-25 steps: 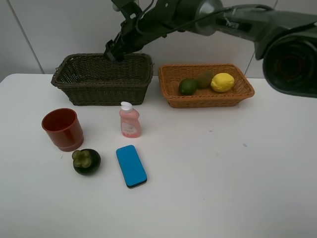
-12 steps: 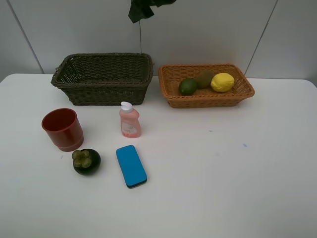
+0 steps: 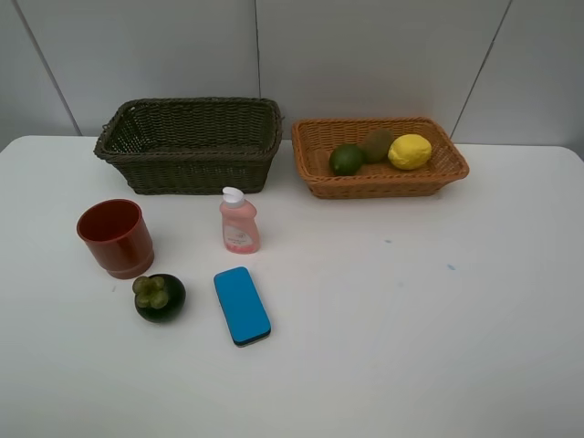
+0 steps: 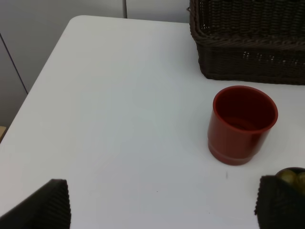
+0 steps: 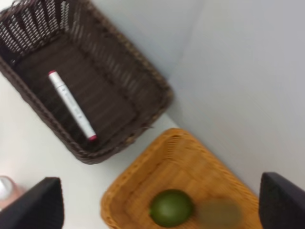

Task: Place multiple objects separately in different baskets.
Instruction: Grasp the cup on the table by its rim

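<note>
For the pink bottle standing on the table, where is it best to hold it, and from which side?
Probably the body of the pink bottle, just under the white cap, coming down from above. It stands upright and apart from the red cup and blue block, and the body is wider than the cap, so there is more surface to grip there.

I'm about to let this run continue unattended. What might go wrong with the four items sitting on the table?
The pink bottle stands upright and narrow; a glancing touch may tip it. The mangosteen is round and sits close to the red cup, so a grasp may roll it or nudge the cup. The blue block lies flat, so a pinch may slip off it.
</note>
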You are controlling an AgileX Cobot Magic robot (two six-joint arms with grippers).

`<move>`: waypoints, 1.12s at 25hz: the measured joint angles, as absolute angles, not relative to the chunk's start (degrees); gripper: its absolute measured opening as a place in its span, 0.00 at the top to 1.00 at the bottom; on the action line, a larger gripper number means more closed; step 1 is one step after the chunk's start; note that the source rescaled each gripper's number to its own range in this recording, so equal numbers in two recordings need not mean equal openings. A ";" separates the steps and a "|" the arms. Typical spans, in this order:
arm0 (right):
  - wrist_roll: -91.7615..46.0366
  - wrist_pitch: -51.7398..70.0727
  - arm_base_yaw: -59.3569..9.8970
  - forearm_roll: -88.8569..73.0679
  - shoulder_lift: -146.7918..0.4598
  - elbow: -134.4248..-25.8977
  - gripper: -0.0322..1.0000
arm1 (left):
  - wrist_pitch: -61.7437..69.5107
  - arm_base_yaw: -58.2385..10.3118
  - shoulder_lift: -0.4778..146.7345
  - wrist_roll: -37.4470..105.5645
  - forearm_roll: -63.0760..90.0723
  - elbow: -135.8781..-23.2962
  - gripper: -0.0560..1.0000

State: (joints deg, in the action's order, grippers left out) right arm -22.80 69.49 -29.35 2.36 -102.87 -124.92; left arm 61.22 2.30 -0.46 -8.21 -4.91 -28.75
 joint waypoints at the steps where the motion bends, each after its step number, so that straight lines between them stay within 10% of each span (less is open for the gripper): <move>1: -22.38 69.54 -29.35 3.33 -100.97 -124.65 0.13 | 61.22 2.30 -0.46 -8.21 -4.91 -28.75 0.00; 28: -7.71 69.91 -29.41 6.50 -25.85 -57.47 0.13 | 61.22 2.30 -0.46 -8.21 -4.91 -28.75 0.00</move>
State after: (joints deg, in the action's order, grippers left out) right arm -7.71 69.91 -29.41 6.50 -25.85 -57.47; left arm 61.22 2.30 -0.46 -8.21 -4.91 -28.75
